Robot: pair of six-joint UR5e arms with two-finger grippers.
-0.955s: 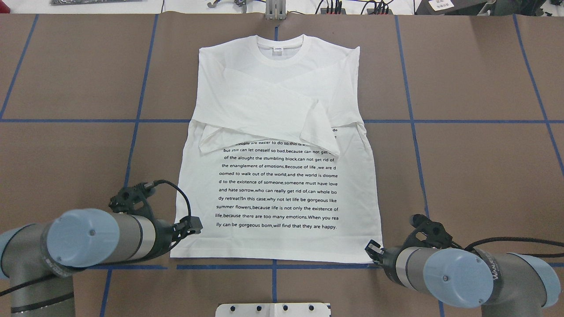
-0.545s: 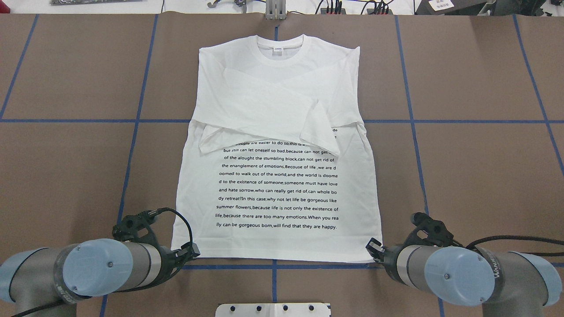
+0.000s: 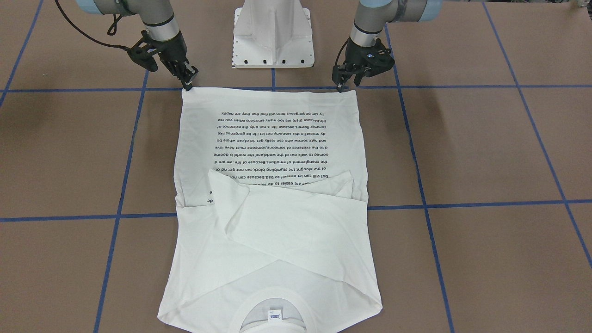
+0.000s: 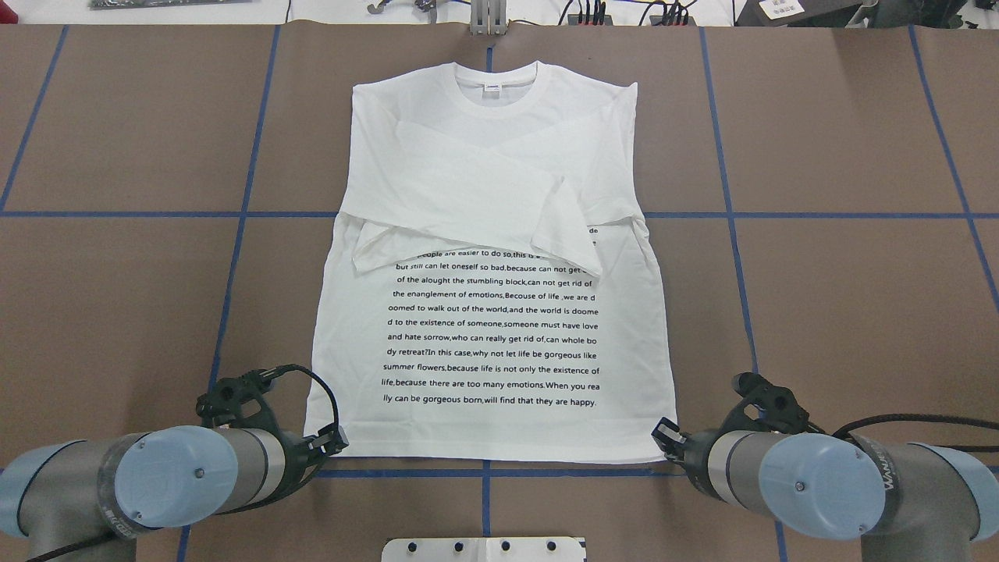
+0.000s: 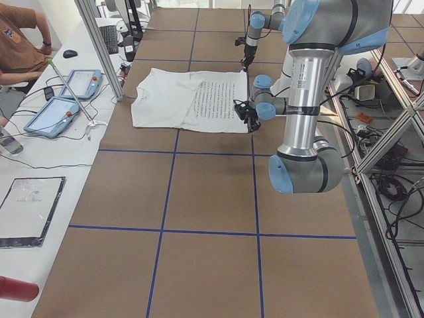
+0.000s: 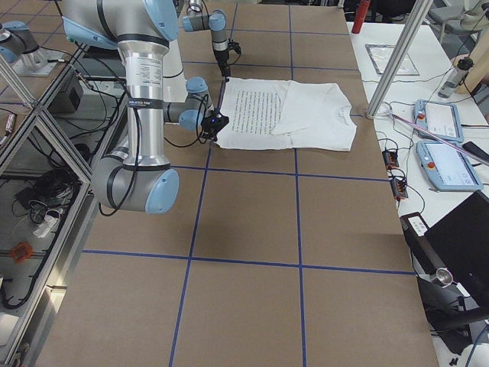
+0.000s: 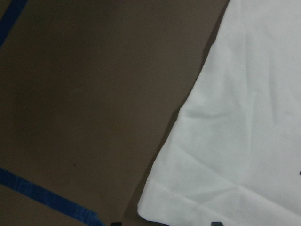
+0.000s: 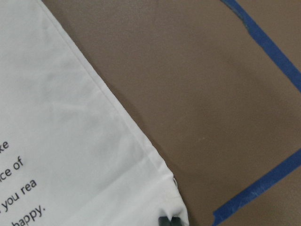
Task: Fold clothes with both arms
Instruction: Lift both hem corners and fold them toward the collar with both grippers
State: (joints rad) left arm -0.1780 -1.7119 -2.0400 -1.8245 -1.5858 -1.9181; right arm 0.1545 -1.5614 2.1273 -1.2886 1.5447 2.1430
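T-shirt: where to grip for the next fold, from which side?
Probably the two corners of the hem on the robot's side, each gripper coming in from its own outer side. The T-shirt lies flat, sleeves crossed over the chest; that hem is free, and left gripper and right gripper sit at its corners.

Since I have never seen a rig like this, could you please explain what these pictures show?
This is a robot with a left arm and a right arm at a brown table. Each arm ends in a two-finger gripper. One picture looks down from behind the robot, one from across the table, two from the table's ends, and two come from cameras on the wrists. A white T-shirt lies flat, printed side up, with its sleeves folded across the chest. The left gripper is open at one hem corner. The right gripper looks shut on the other corner.
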